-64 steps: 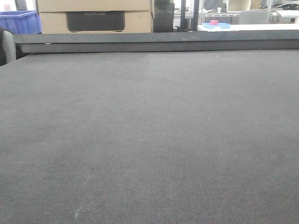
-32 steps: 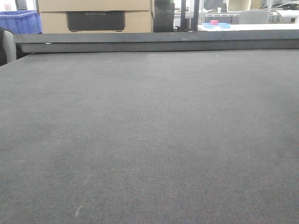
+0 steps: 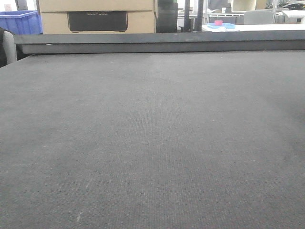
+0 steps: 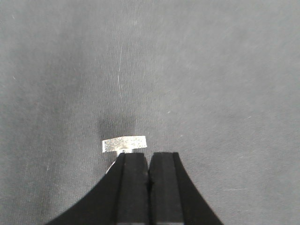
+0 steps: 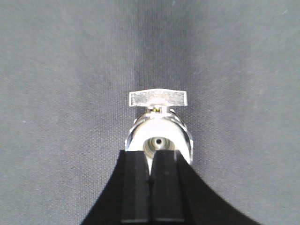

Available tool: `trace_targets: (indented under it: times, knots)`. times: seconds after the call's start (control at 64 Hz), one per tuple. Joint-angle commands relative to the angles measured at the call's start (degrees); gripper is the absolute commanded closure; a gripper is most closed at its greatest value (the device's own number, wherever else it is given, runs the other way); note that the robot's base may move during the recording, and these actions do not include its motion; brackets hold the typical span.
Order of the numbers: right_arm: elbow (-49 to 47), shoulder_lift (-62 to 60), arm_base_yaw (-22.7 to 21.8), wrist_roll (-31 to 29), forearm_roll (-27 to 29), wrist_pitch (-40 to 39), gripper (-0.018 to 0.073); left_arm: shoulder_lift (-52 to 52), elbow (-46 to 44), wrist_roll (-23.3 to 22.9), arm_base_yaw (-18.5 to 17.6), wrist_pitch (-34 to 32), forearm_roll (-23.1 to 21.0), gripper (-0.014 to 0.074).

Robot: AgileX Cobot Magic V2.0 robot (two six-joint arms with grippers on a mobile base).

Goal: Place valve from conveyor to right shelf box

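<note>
Right wrist-mounted view shows the shiny silver metal T-handled valve [image 5: 158, 133] over the dark grey woven conveyor [image 5: 56, 70], just beyond the right gripper's [image 5: 150, 157] closed-together fingers; probably heavy, rigid and slick, best gripped across its round body.

In the front view, a soft dark shadow is spreading and darkening at the right edge of the conveyor, and the background beyond the far rail [image 3: 162, 45] is staying still.

The left pincer [image 4: 148, 154] hides all of the valve [image 4: 124, 144] but its handle.
</note>
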Motion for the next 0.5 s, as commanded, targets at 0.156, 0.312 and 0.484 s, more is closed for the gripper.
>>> trace_targets:
  times: [0.156,0.312,0.484]
  knots:
    - [-0.52,2.59,-0.19,-0.14,-1.88,0.45,0.0728,2.10,-0.64,0.05,0.14,-0.09,-0.35,0.0707]
    - [-0.52,2.59,-0.19,-0.14,-4.15,0.45,0.0613,2.25,-0.64,0.05,0.14,-0.09,-0.35,0.0707]
    - [-0.52,2.59,-0.19,-0.14,-3.65,0.45,0.0232,2.25,-0.64,0.05,0.14,-0.09,-0.35,0.0707]
